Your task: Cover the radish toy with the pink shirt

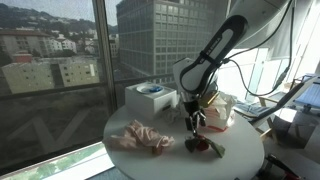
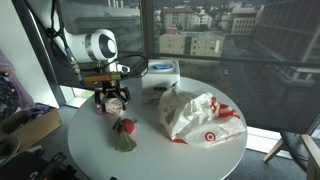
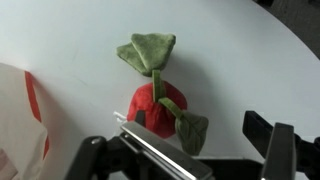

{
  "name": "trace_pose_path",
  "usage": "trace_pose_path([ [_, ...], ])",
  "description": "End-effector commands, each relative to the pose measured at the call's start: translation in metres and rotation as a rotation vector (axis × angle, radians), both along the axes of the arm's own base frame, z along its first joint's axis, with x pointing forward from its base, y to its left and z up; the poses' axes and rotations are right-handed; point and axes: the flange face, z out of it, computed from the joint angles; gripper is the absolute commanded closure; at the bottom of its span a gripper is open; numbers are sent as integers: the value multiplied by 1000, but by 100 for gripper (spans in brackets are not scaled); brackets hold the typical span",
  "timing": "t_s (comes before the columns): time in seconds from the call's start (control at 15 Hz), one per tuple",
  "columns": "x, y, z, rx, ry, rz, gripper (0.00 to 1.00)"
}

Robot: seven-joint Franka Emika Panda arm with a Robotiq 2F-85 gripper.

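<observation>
The radish toy (image 3: pixel 150 105) is red with green leaves and lies on the round white table (image 1: pixel 235 160). It shows in both exterior views (image 1: pixel 203 145) (image 2: pixel 124 133). The pink shirt (image 1: pixel 140 137) lies crumpled on the table, apart from the radish; the wrist view does not show it. My gripper (image 1: pixel 193 121) (image 2: pixel 112 100) hangs some way above the table close to the radish, near the shirt. In the wrist view the gripper (image 3: pixel 210 150) is open and empty, with the radish just beyond the fingers.
A white plastic bag with red logos (image 2: pixel 195 115) (image 1: pixel 220 108) (image 3: pixel 20 110) lies close to the radish. A white box (image 1: pixel 150 97) (image 2: pixel 160 70) stands at the table's window side. The table edge (image 2: pixel 150 172) is near.
</observation>
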Motion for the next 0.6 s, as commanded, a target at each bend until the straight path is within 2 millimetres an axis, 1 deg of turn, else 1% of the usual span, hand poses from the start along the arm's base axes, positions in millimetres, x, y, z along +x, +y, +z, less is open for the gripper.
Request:
trace_pose_path([
  [0.0,31,25,35,4,-40,24,0],
  [0.13,42,42,53,25,-72,46,0],
  [0.27,37,58,71,58,-67,70,0],
  [0.33,39,44,52,36,-79,49,0],
  [0.47,38,57,61,44,-78,63,0],
  [0.53,38,59,62,45,-79,66,0],
])
